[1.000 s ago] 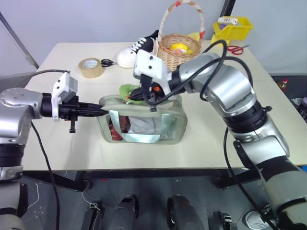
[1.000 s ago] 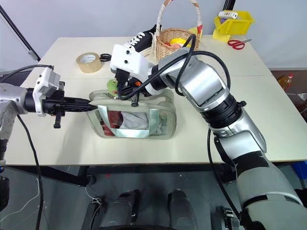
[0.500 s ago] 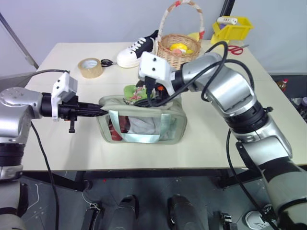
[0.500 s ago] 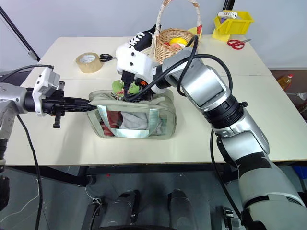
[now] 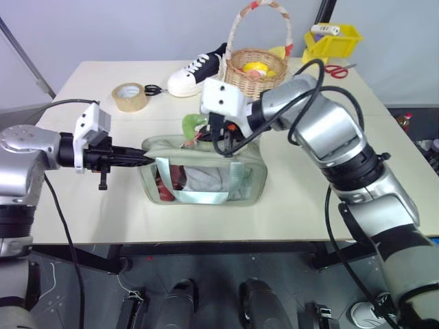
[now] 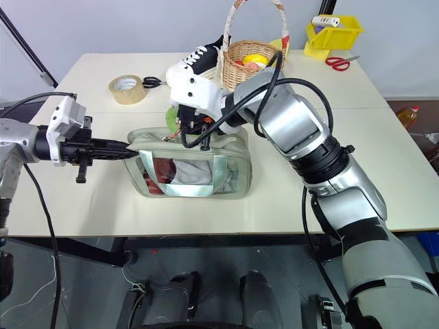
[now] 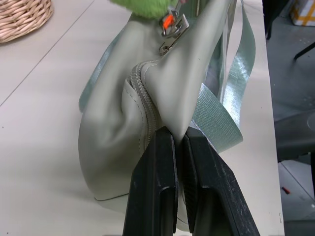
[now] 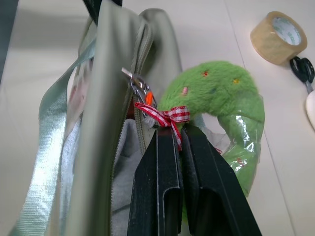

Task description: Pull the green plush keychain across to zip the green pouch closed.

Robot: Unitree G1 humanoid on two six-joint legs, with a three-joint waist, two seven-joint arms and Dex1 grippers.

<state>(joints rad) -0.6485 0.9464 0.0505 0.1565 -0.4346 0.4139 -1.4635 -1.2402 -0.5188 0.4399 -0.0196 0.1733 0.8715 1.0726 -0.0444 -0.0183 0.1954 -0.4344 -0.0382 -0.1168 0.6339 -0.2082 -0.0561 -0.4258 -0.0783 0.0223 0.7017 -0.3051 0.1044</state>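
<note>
The green pouch (image 5: 206,181) lies in the middle of the table with its clear window facing me. My left gripper (image 5: 146,159) is shut on the pouch's left end (image 7: 123,113), beside the start of the zip. The green plush keychain (image 5: 192,125) stands up above the pouch's top near that left end. It hangs from the zip slider (image 8: 138,86) by a metal clip. My right gripper (image 8: 178,133) is shut on the keychain (image 8: 216,93) at its red checked ribbon. The zip looks open to the right of the slider, with cloth showing inside.
Behind the pouch stand a wicker basket (image 5: 254,68), a white shoe (image 5: 194,74) and a tape roll (image 5: 129,96) with black scissors (image 5: 153,89). A yellow bin (image 5: 334,41) and red scissors (image 5: 336,70) sit at the far right. Bare tabletop lies right of the pouch.
My right hand has shifted slightly to the right, and the keychain now stands higher above the pouch's top. The left gripper and the pouch have stayed put.
</note>
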